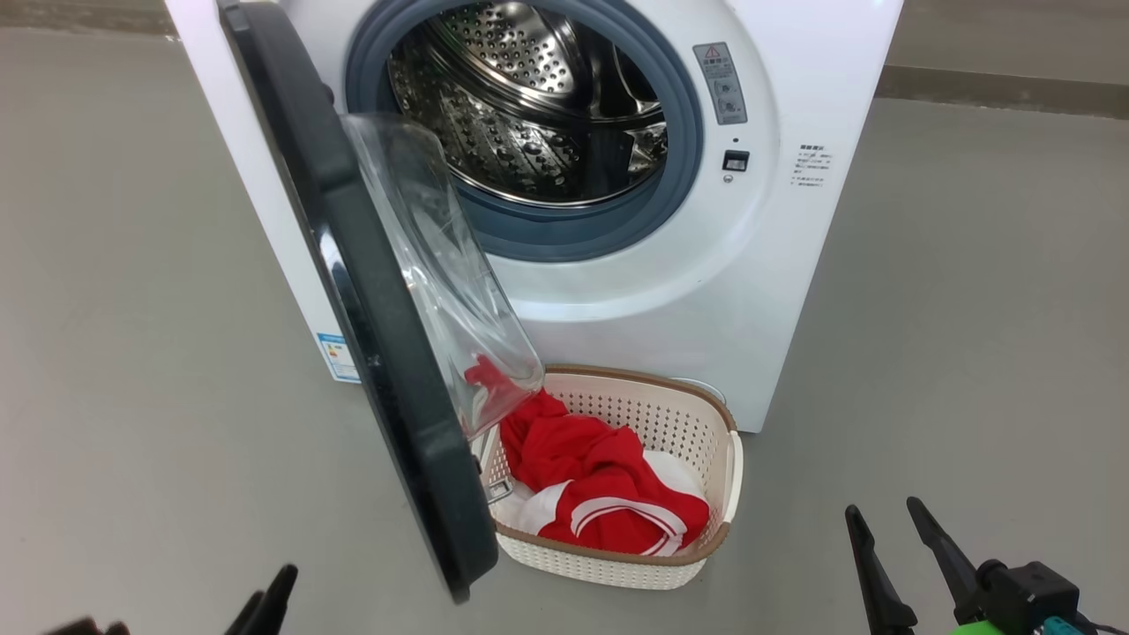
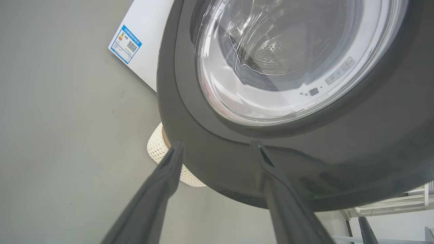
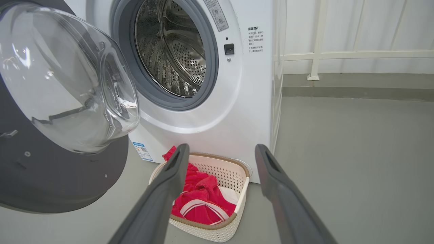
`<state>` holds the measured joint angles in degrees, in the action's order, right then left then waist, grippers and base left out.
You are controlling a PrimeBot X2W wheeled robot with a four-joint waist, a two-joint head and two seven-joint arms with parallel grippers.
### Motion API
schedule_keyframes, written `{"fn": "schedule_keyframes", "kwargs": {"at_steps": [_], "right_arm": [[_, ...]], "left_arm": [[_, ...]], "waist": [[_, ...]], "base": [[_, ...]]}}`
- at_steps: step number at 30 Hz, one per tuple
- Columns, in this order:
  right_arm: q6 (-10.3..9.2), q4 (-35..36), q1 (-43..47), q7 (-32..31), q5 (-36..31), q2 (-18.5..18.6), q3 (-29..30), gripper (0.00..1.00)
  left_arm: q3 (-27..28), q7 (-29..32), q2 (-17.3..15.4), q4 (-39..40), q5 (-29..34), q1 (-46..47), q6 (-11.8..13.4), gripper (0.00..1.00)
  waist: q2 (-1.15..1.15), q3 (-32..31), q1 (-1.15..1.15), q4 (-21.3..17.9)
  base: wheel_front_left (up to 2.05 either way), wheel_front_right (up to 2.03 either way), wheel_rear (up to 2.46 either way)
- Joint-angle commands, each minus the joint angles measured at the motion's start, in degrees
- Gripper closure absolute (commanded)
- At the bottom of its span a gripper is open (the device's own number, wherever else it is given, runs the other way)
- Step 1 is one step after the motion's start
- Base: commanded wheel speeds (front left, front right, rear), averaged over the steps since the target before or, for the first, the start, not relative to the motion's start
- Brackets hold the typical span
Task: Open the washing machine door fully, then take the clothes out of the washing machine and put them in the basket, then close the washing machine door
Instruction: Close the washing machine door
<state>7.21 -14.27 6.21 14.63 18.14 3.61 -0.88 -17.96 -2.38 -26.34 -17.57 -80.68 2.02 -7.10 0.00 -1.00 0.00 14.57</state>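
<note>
My left tool (image 2: pixel 218 145) is spread wide with nothing between its 2 fingers. Its tips are well clear of the outer black rim of the washing machine door (image 1: pixel 353 265). My right tool (image 3: pixel 222 149) is just as wide and empty, pointing toward the basket (image 1: pixel 617 569). The door stands swung out from the washing machine (image 1: pixel 750 291). The basket sits on the floor just before the machine, with the red and white clothes (image 1: pixel 600 467) heaped inside.
</note>
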Motion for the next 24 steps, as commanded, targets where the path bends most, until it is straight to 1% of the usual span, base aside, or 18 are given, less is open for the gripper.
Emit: {"fn": "schedule_keyframes", "kwargs": {"at_steps": [1,5,8,10,12,15,17,22,24], "right_arm": [[0.28,1.1,-3.0,0.4,0.3,1.0,-1.6,0.00],[0.28,1.0,-3.6,0.4,0.3,1.1,-1.6,0.00],[0.28,0.9,-3.9,0.4,0.3,1.2,-1.5,0.00],[0.28,0.9,-4.0,0.4,0.3,1.2,-1.4,0.00],[0.28,0.8,-4.2,0.4,0.3,1.2,-1.4,0.00],[0.28,0.8,-4.4,0.4,0.3,1.2,-1.2,0.00],[0.28,0.8,-4.4,0.4,0.2,1.2,-1.1,0.00],[0.28,0.8,-4.5,0.4,0.2,1.2,-0.9,0.00],[0.28,0.7,-4.5,0.4,0.2,1.2,-0.9,0.00]], "left_arm": [[1.4,-2.4,-1.3,0.3,-0.5,0.8,-0.4,0.00],[-1.6,-8.4,-1.4,-1.4,1.8,-0.3,-0.4,0.00],[-3.1,-11.4,-0.8,-2.9,3.6,-0.6,-0.4,0.00],[-3.0,-12.0,-0.6,-3.6,4.4,-0.5,-0.4,0.00],[-1.7,-12.5,0.2,-5.1,6.6,-0.3,-0.4,0.00],[3.6,-12.6,2.8,-5.3,13.2,-0.9,-0.4,0.00],[7.0,-12.6,4.6,-4.8,18.8,-1.8,-0.4,0.00],[14.6,-12.6,9.2,-2.0,34.3,-3.9,-0.4,0.00],[16.9,-12.6,10.9,-0.2,40.7,-4.8,-0.4,0.00]], "waist": [[0.00,0.1,0.00,-0.2],[0.00,0.4,0.00,-0.4],[0.00,0.6,0.00,-0.4],[0.00,0.6,0.00,-0.4],[0.00,0.8,0.00,-0.5],[0.00,1.0,0.00,-0.4],[0.00,1.1,0.00,-0.5],[0.00,1.1,0.00,-0.7],[0.00,1.1,0.00,-0.8]], "base": [[0.00,0.00,0.00],[0.00,0.00,0.00],[0.00,0.00,0.00],[0.00,0.00,0.00],[0.00,0.00,0.00],[0.00,0.00,0.00],[0.00,0.00,0.00],[0.00,0.00,0.00],[0.00,0.00,0.00]]}}
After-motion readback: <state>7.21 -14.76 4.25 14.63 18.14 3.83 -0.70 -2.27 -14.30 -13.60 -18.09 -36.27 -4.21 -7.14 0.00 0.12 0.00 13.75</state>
